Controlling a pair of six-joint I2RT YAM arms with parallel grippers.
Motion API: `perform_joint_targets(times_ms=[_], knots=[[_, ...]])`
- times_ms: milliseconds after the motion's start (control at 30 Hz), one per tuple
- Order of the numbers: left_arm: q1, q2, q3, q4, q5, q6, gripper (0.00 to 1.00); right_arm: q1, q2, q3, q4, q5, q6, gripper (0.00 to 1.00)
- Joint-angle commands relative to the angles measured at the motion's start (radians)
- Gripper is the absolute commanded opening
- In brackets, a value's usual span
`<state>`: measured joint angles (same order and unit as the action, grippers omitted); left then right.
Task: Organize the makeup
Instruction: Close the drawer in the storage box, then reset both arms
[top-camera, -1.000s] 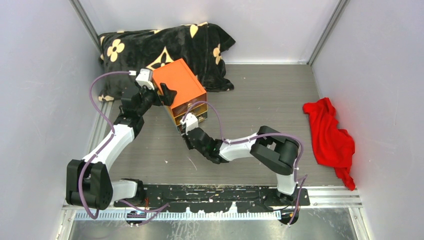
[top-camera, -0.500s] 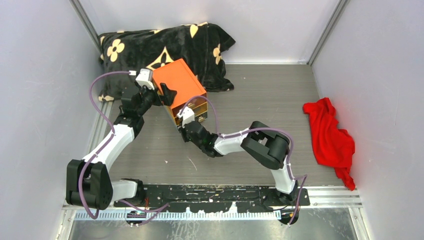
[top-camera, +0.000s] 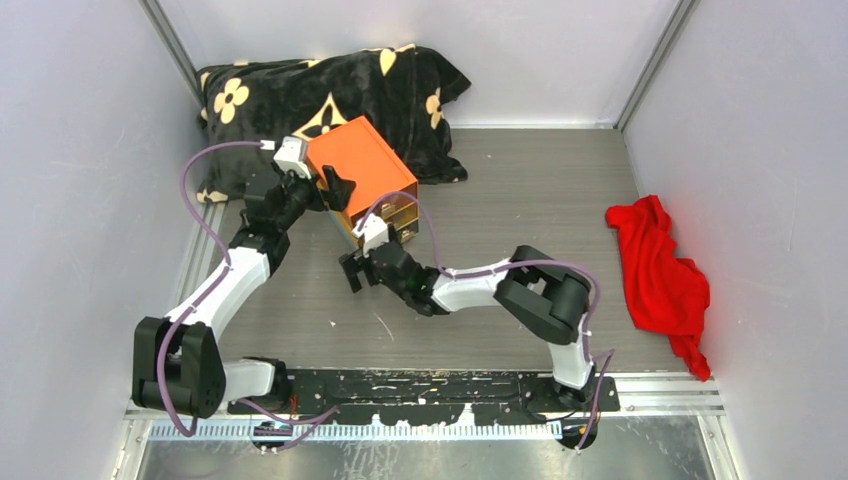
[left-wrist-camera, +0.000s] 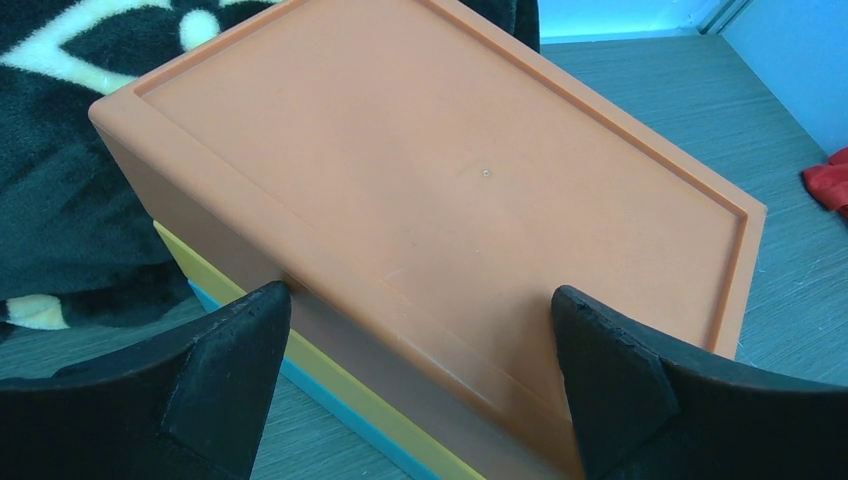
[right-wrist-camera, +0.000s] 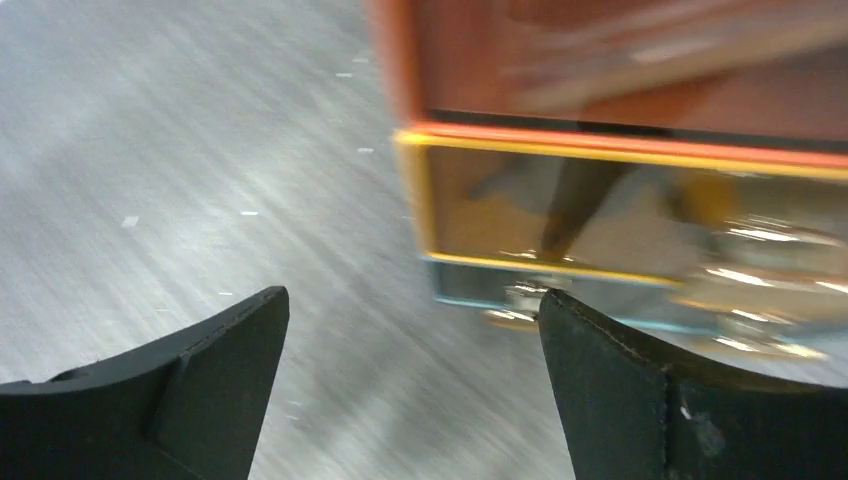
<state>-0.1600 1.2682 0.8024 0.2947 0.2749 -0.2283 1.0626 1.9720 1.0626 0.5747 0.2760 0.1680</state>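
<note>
Both open, empty: left gripper (left-wrist-camera: 420, 300) straddles orange box (left-wrist-camera: 440, 170) mid-frame, right gripper (right-wrist-camera: 412, 300) faces drawers (right-wrist-camera: 560, 215); makeup unseen, presumably light, slick, so pinch sides.

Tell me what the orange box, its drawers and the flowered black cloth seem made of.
Orange box: likely moulded plastic, matte; smooth top with a raised rim.
Drawers: clear glossy plastic, probably; see-through, with bright reflections, though blurred.
Flowered black cloth: plush fleece-like fabric; fuzzy pile, soft folds.
</note>
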Motion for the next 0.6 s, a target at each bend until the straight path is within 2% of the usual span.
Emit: perform_joint_targets(times_ms=[0,267,467,567], knots=[[-0.004,0.032,-0.028,-0.204,-0.033,0.064,1.0,-0.041,-0.17,-0.069,-0.094,0.222,-0.078,1.0],[-0.004,-0.029,-0.007,-0.218,-0.096,0.071,1.0,0.014,-0.485,-0.198,-0.297,0.293,0.005,1.0],[-0.002,-0.048,0.079,-0.349,-0.209,0.077,1.0,0.025,-0.712,-0.222,-0.548,0.445,0.073,1.0],[0.0,-0.088,0.124,-0.407,-0.228,0.086,1.0,0.026,-0.811,-0.248,-0.602,0.489,0.067,1.0]])
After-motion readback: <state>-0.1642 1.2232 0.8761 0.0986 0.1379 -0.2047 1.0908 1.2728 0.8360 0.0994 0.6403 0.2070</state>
